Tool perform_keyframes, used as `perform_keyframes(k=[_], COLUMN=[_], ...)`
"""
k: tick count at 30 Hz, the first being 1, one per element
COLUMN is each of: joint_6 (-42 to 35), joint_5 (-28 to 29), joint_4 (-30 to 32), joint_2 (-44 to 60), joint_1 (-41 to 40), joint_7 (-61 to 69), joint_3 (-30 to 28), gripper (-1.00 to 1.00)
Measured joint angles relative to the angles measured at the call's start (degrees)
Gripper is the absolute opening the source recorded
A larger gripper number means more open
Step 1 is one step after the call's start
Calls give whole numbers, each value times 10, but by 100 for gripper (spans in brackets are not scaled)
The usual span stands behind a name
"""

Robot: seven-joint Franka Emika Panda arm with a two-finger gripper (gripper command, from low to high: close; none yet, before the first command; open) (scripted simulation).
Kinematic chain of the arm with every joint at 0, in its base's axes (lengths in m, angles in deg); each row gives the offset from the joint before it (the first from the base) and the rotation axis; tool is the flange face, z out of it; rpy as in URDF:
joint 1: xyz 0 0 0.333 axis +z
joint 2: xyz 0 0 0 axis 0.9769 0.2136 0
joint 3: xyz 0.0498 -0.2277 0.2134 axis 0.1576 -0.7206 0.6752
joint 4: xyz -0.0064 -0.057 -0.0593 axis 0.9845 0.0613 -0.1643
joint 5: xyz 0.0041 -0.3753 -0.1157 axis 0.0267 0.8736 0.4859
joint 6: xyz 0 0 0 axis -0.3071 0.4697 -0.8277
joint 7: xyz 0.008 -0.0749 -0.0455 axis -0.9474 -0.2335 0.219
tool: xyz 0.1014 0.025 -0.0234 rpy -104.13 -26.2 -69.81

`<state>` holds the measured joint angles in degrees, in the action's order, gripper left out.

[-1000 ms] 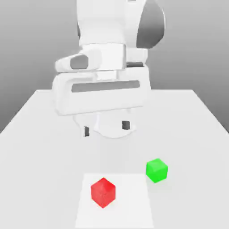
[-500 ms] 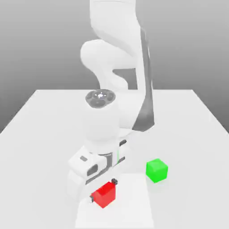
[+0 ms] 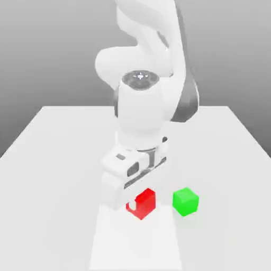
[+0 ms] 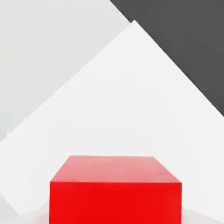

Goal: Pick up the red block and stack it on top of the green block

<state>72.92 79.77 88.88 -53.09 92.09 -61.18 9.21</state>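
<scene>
The red block (image 3: 146, 201) hangs just above the white table (image 3: 53, 159), a little to the exterior view's left of the green block (image 3: 186, 201). My gripper (image 3: 138, 205) is shut on the red block, reaching down from the white hand (image 3: 129, 172) above it. The green block rests on the table, apart from the red one by a narrow gap. In the hand view the red block (image 4: 114, 190) sits close under the camera.
A lighter square patch (image 3: 137, 246) is marked on the table beneath and in front of the red block; it also appears as the lighter patch (image 4: 131, 109) in the hand view. The arm's base and links (image 3: 145, 63) rise behind the blocks.
The gripper descended onto the red block, shut on it, and has carried it up and toward the green block. The green block has stayed put.
</scene>
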Motion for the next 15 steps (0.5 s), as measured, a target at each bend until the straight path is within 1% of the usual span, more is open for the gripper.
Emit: perform_keyframes(k=[4, 5, 12, 13, 15], joint_6=[-22, -15, 112, 125, 125], joint_5=[-4, -4, 20, 25, 25], joint_4=[60, 67, 69, 69, 69], joint_2=[-83, -83, 42, 55, 55], joint_1=[54, 60, 60, 62, 59], joint_7=[-71, -81, -107, -110, -110], joint_3=[66, 75, 84, 80, 80], gripper=[-100, -100, -100, 100, 100])
